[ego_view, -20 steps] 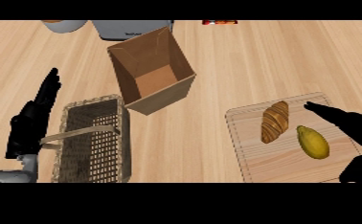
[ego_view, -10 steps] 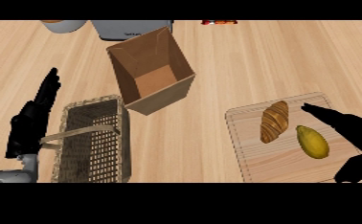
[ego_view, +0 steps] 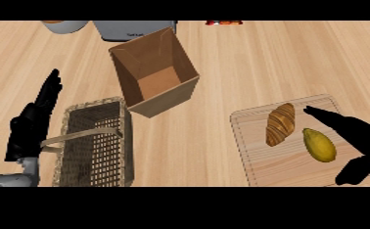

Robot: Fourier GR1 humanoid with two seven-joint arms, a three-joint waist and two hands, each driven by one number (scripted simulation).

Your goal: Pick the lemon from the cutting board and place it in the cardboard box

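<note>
The wooden desk (ego_view: 239, 66) carries all items in view. The cardboard box (ego_view: 154, 79) stands open at upper centre, tilted, its brown interior showing nothing inside. Below and left of it lies a wicker basket (ego_view: 94, 147) with a flat handle across its middle; its upper right corner sits just beside the box's lower edge. At lower right lies the cutting board (ego_view: 278, 167), a pale wooden slab well apart from the box. Two items rest on it: a croissant (ego_view: 280, 124) toward the upper middle, and the lemon (ego_view: 318, 144) just to its right, yellow and elongated, apart from the croissant. The right hand (ego_view: 352, 136) enters from the right edge over the board, fingers extended and spread, thumb lower down; it is open and brackets the lemon from the right side, and contact cannot be confirmed. The left hand (ego_view: 33, 123) shows at the left edge beside the basket, fingers straight and pointing up, open and holding nothing. Along the top edge a grey appliance (ego_view: 133, 29), a bowl (ego_view: 63, 26) and a small red item (ego_view: 223, 22) are partly visible.
</note>
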